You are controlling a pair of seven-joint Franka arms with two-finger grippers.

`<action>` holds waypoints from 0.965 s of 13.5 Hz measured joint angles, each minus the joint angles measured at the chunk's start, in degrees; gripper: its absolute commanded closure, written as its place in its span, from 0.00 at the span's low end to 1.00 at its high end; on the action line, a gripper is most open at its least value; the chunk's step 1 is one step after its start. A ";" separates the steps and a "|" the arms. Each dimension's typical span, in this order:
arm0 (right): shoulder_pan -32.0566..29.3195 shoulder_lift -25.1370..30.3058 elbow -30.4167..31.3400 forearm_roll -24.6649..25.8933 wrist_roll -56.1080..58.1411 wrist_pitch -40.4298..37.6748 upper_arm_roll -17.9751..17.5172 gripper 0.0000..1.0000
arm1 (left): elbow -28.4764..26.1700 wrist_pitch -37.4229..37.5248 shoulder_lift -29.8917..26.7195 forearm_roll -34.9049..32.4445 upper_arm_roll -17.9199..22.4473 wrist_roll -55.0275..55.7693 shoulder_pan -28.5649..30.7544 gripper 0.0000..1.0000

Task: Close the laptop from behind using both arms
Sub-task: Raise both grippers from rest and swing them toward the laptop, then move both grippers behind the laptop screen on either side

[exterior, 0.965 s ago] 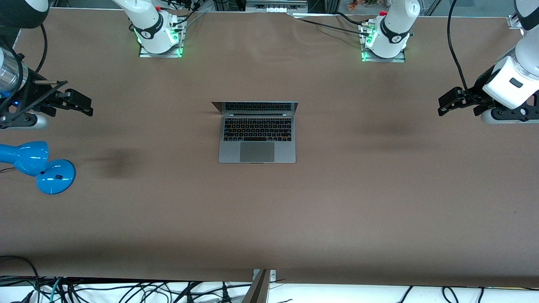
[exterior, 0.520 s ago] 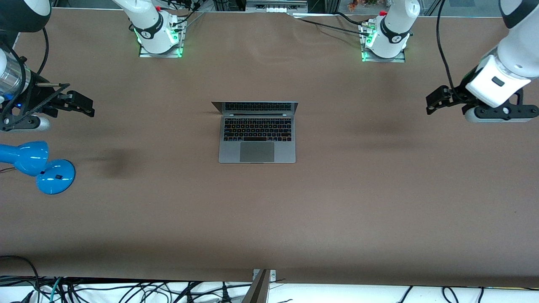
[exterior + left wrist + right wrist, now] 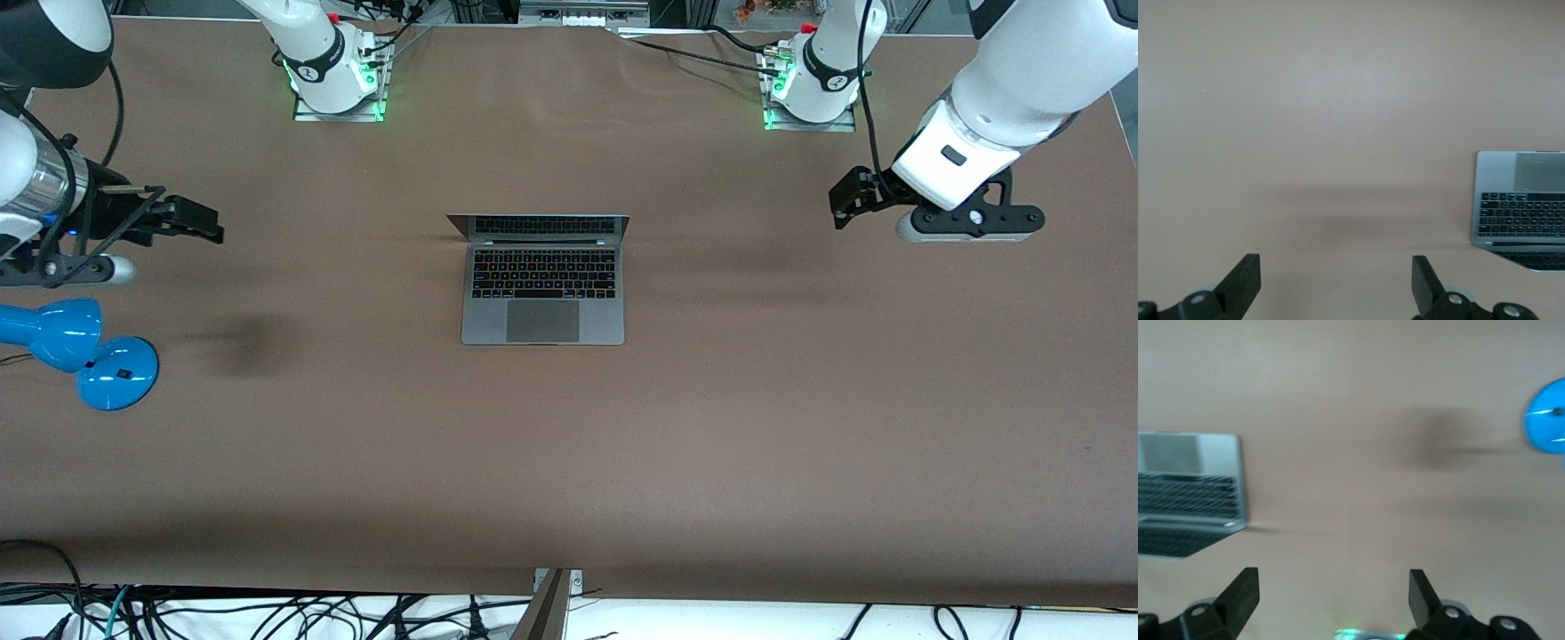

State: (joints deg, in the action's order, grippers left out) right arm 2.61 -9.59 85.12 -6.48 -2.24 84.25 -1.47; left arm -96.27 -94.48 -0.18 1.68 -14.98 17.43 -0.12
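The left gripper [image 3: 840, 206] hangs in the air over bare table toward the left arm's end, its fingers [image 3: 1245, 283] spread wide with nothing between them. The right gripper [image 3: 200, 222] is likewise wide open and empty, its fingers [image 3: 1241, 593] apart, over bare table at the right arm's end, just above the blue lamp [image 3: 76, 351] that stands nearer the front camera. Both grippers are well apart from the laptop [image 3: 542, 293].

The laptop sits in the middle of the brown table [image 3: 569, 462], open, its screen [image 3: 539, 226] upright and facing the front camera, the keyboard and trackpad lying nearer that camera. The lid's back faces the robots' bases.

Judging from here, the reach to the lid has hardly begun, and several things could spoil it:
- If one arm meets the lid ahead of the other, the push lands off-centre and the laptop may twist or slide along the table rather than fold
- A push placed low near the hinge would likely shove the whole machine toward the front camera
- Too brisk a press could slam the screen onto the keys
- The right arm swinging low could clip the lamp
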 measured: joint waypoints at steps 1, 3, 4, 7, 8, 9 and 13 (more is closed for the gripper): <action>-0.05 -0.30 0.11 -2.08 0.11 -0.86 0.01 0.06 | 0.00 0.00 0.00 0.60 -0.36 0.76 -0.01 0.00; -0.10 -0.76 0.49 -6.83 0.19 -3.43 0.03 0.10 | 0.00 0.00 0.00 0.97 -1.35 2.42 -0.02 0.00; -0.10 -1.00 0.91 -10.09 0.19 -4.81 0.02 0.12 | 0.00 0.00 0.01 1.01 -2.17 3.50 -0.02 0.00; -0.02 -1.53 3.10 -16.83 0.11 -7.12 -0.04 0.22 | 0.01 -0.07 0.51 1.06 -5.47 7.72 -0.07 0.00; 0.07 -1.73 3.82 -17.65 0.11 -7.33 -0.24 0.31 | 0.00 -0.13 0.88 1.06 -6.87 9.18 -0.10 0.00; 0.16 -1.97 4.50 -18.04 0.12 -7.48 -0.88 0.38 | 0.04 -0.28 1.32 1.06 -8.16 10.37 -0.16 0.00; 0.72 -3.65 5.95 -18.37 -0.54 -7.66 -7.46 0.67 | 0.51 -0.84 3.08 1.07 -11.63 11.42 -0.23 0.00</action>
State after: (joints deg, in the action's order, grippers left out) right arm 3.33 -13.25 91.07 -24.84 -2.77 76.58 -8.93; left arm -95.76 -95.31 2.90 2.74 -26.61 28.85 -0.34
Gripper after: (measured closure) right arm 0.515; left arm 0.000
